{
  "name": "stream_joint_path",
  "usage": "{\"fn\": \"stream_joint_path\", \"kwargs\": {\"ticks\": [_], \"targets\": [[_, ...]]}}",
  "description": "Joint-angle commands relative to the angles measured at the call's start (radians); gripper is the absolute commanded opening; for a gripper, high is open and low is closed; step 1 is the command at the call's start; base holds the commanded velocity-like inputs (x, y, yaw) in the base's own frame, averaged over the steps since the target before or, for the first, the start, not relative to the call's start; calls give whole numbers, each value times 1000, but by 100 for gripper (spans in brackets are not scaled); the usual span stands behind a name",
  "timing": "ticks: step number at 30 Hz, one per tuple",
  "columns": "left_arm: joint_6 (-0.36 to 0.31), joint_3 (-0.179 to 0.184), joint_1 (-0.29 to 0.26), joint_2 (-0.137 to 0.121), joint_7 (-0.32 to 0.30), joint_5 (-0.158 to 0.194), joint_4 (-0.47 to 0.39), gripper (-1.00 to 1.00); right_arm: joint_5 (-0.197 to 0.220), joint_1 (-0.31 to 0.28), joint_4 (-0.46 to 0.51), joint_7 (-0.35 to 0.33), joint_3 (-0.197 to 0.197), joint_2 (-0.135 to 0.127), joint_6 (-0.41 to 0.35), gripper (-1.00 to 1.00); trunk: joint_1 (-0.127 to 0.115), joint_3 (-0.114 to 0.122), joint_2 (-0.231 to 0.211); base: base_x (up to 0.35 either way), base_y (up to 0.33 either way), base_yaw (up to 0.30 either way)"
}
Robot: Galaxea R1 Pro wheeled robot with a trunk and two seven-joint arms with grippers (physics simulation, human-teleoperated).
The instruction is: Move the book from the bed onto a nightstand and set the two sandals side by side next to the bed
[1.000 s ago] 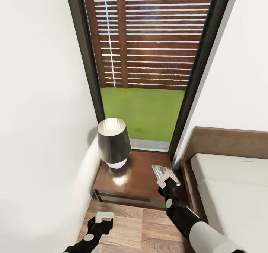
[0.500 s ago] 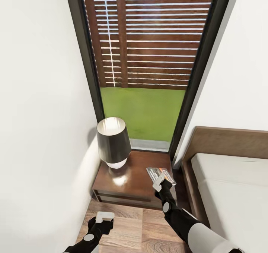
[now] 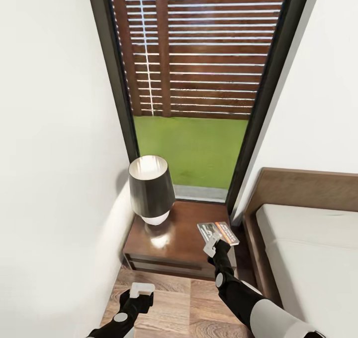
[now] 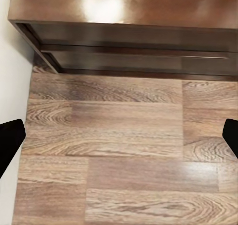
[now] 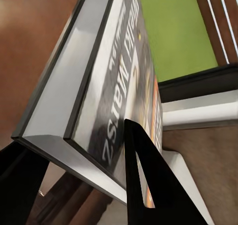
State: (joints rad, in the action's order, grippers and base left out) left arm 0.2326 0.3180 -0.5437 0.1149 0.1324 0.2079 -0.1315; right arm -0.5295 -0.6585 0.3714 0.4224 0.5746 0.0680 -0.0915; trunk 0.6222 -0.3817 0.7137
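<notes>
Your right gripper [image 3: 213, 243] is clamped on the near edge of the book [image 3: 218, 232], holding it just over the right part of the nightstand [image 3: 186, 231], clear of the lamp [image 3: 150, 189]. It is thin, light and stiff with a glossy cover, so it will likely slide; keep your edge pinch, lower it flat, then release. Your left gripper [image 3: 140, 290] hangs spread wide over the floor [image 4: 124, 150]

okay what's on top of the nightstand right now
A dark-shaded lamp stands on the nightstand. The book, clamped in the right gripper, hangs over its right side; whether it touches the top is unclear.
</notes>
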Motion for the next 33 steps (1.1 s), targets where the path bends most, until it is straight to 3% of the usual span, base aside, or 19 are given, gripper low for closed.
{"fn": "stream_joint_path", "kwargs": {"ticks": [1,28,33], "targets": [[4,9,-1,0,4,8,1,100,-9,-1,0,5,5,0,-9,-100,4,-4,8,0,0,0],[1,9,-1,0,6,8,1,100,-4,0,11,13,-4,0,-3,-100,108,-89,197,0,0,0],[1,9,-1,0,6,8,1,100,-3,0,11,43,-3,0,-2,-100,127,-105,232,0,0,0]]}}
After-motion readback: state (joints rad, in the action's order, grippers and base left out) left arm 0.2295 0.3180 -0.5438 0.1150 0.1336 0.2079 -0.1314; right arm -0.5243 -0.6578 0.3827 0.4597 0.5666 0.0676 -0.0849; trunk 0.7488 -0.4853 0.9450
